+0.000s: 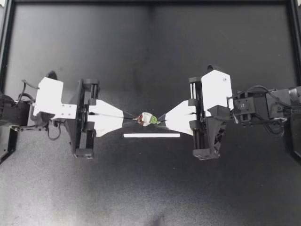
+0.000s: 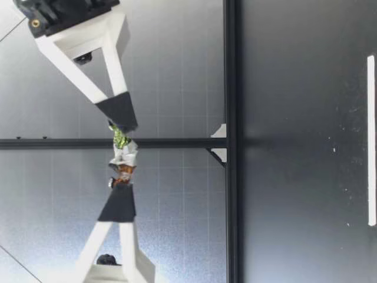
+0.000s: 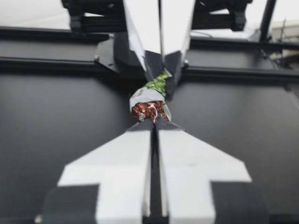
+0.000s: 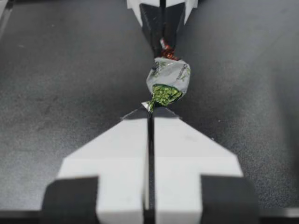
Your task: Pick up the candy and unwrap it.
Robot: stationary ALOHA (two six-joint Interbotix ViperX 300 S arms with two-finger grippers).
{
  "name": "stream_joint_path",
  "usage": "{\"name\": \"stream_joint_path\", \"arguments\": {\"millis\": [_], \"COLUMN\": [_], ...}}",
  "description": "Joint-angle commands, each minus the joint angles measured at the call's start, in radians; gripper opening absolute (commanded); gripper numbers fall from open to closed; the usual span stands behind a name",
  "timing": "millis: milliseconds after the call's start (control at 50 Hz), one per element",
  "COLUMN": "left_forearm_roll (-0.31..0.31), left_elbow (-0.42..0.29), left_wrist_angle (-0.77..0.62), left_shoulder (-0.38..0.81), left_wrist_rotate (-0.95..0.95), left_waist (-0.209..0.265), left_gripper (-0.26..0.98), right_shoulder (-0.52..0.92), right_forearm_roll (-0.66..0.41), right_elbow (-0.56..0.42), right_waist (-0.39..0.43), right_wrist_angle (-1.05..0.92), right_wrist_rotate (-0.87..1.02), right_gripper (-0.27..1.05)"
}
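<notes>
One candy (image 1: 147, 118), pinched between left end effector (image 1: 133, 117), right end effector (image 1: 162, 117)

In the top view, the left gripper (image 1: 133, 119), at middle left of the frame, is showing white pointed fingers (image 1: 106, 123) with black tips. The right gripper (image 1: 161, 118), at middle right, is looking the same. Thin black cables (image 1: 257, 87) are curling behind both white-and-black arms (image 1: 216, 92).

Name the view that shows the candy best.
Right wrist view: the whole candy shows, green twist in my right hand. Left wrist shows its red end; top view shows it small; low view shows it above the table.
</notes>
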Motion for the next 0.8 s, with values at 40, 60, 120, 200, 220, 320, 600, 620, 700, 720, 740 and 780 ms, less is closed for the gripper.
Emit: {"name": "stream_joint_path", "arguments": {"millis": [40, 60, 120, 200, 220, 320, 600, 620, 700, 720, 740, 780], "left_forearm_roll": [-0.018, -0.018, -0.020, -0.020, -0.020, -0.020, -0.014, -0.014, -0.009, -0.009, -0.009, -0.009], "left_elbow": [-0.014, -0.012, -0.014, -0.014, -0.014, -0.011, -0.005, -0.005, -0.003, -0.005, -0.003, -0.005], "left_wrist_angle": [-0.005, -0.005, -0.005, -0.005, -0.005, -0.002, 0.029, 0.029, 0.029, 0.029, 0.029, 0.029], "left_shoulder": [-0.021, -0.021, -0.021, -0.021, -0.021, -0.021, -0.021, -0.021, -0.021, -0.021, -0.020, -0.021], "left_wrist_rotate": [-0.028, -0.032, -0.051, -0.072, -0.077, -0.101, -0.089, -0.087, -0.087, -0.087, -0.087, -0.087], "left_waist": [0.000, 0.000, 0.002, 0.000, 0.000, 0.002, 0.002, 0.002, 0.000, 0.000, 0.000, 0.000], "left_gripper": [-0.16, -0.16, -0.16, -0.16, -0.16, -0.16, -0.16, -0.16, -0.16, -0.16, -0.16, -0.16], "right_shoulder": [-0.018, -0.017, -0.009, -0.002, -0.002, -0.002, -0.023, -0.026, -0.034, -0.035, -0.037, -0.037], "right_forearm_roll": [0.003, 0.003, 0.002, 0.003, 0.005, 0.006, 0.006, 0.006, 0.006, 0.006, 0.006, 0.006], "right_elbow": [-0.011, -0.011, -0.008, -0.008, -0.006, -0.006, 0.043, 0.046, 0.060, 0.061, 0.066, 0.069], "right_waist": [0.003, 0.002, 0.003, 0.002, 0.003, 0.002, -0.025, -0.028, -0.041, -0.044, -0.049, -0.057], "right_wrist_angle": [-0.014, -0.012, -0.014, -0.012, -0.012, -0.018, -0.172, -0.184, -0.225, -0.233, -0.242, -0.252], "right_wrist_rotate": [0.009, 0.011, 0.012, 0.014, 0.014, 0.014, 0.011, 0.011, 0.009, 0.006, 0.005, 0.003], "right_gripper": [-0.14, -0.13, -0.09, 0.02, 0.06, 0.35, 0.61, 0.61, 0.61, 0.61, 0.61, 0.61]}}
